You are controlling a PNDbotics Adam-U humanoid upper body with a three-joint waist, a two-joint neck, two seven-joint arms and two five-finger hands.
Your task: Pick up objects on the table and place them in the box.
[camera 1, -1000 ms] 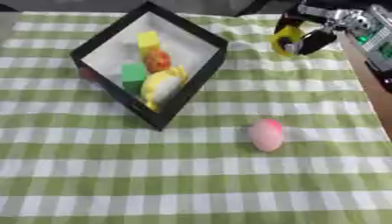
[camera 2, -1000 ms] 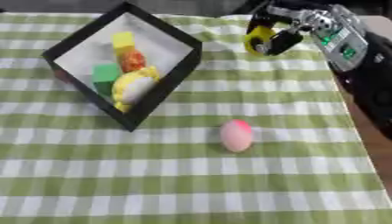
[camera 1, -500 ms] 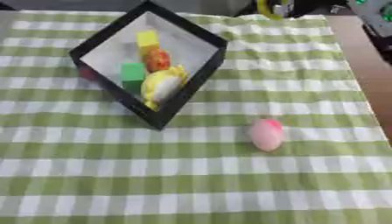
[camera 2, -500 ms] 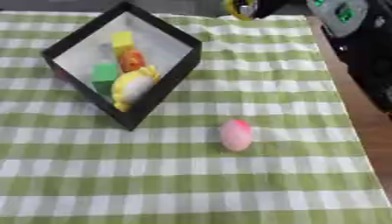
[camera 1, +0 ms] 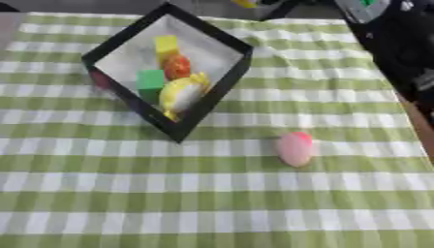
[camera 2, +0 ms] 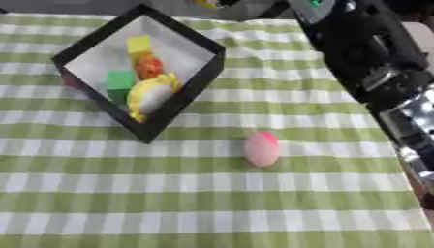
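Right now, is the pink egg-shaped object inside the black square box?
No, the pink egg-shaped object lies on the green checked tablecloth, apart from the black square box.

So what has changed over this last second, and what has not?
The right robot hand, curled round a yellow object, has risen toward the far edge and is now almost out of view; only its dark arm shows. The pink egg-shaped object lies where it was on the cloth, and the black box keeps its contents.
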